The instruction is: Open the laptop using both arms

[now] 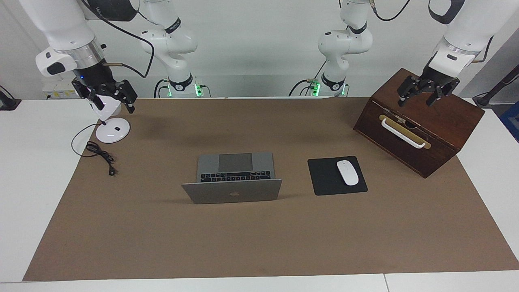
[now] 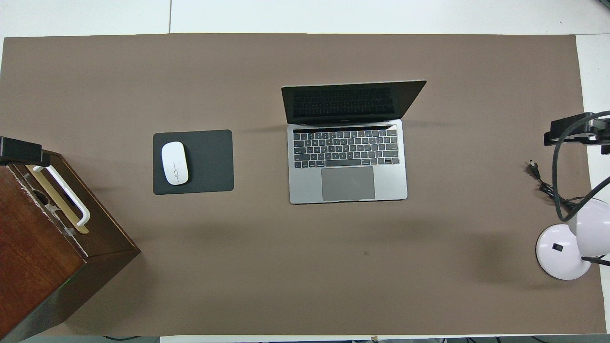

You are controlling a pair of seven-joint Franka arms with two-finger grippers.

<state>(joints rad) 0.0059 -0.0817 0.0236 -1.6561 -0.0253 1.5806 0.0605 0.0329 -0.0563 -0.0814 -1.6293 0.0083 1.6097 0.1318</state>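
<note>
Mouse (image 1: pixel 347 172) on pad (image 1: pixel 324 178) beside laptop (image 1: pixel 234 178), toward wooden box (image 1: pixel 442 121).

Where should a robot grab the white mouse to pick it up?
Best by its two long sides, coming straight down from above. The mouse is a low, rounded oval lying flat on the black pad, so a pincer would probably slip off its domed top.
</note>
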